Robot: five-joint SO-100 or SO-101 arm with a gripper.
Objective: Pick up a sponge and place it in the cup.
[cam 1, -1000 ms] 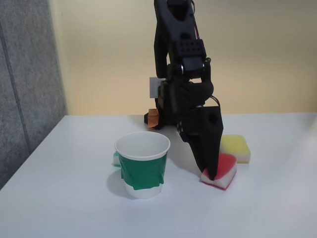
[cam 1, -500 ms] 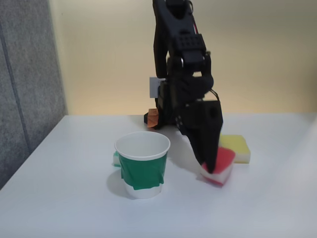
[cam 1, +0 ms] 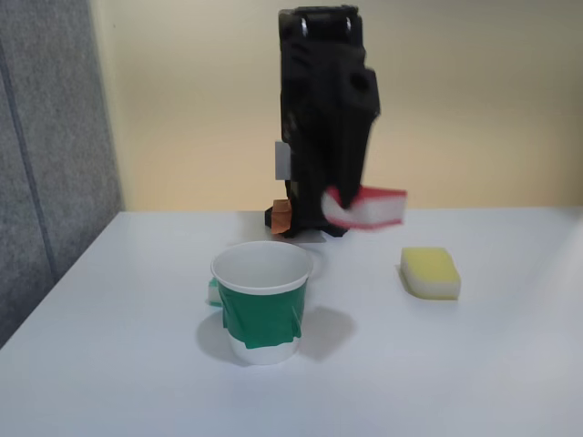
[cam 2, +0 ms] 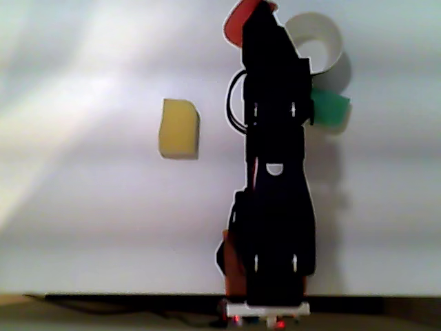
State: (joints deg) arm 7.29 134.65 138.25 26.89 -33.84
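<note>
The sponge [cam 1: 372,208], red on top and white beneath, hangs in the air, well above the table and to the right of the cup's mouth in the fixed view. My black gripper [cam 1: 339,206] is shut on its left end. The cup [cam 1: 262,301], white with a green band, stands upright and empty at the front. In the other view the sponge [cam 2: 239,18] shows as a red patch beside the gripper tip [cam 2: 259,15], just left of the cup [cam 2: 315,41].
A yellow-and-white sponge [cam 1: 430,271] [cam 2: 179,128] lies flat on the white table. A small green sponge [cam 1: 213,291] [cam 2: 329,109] sits close behind the cup. An orange part [cam 1: 281,217] is at the arm's base. A grey panel [cam 1: 46,164] borders the left.
The gripper has lifted the red sponge off the table, from beside the yellow sponge up and leftward toward the cup. The cup and the other sponges have not moved.
</note>
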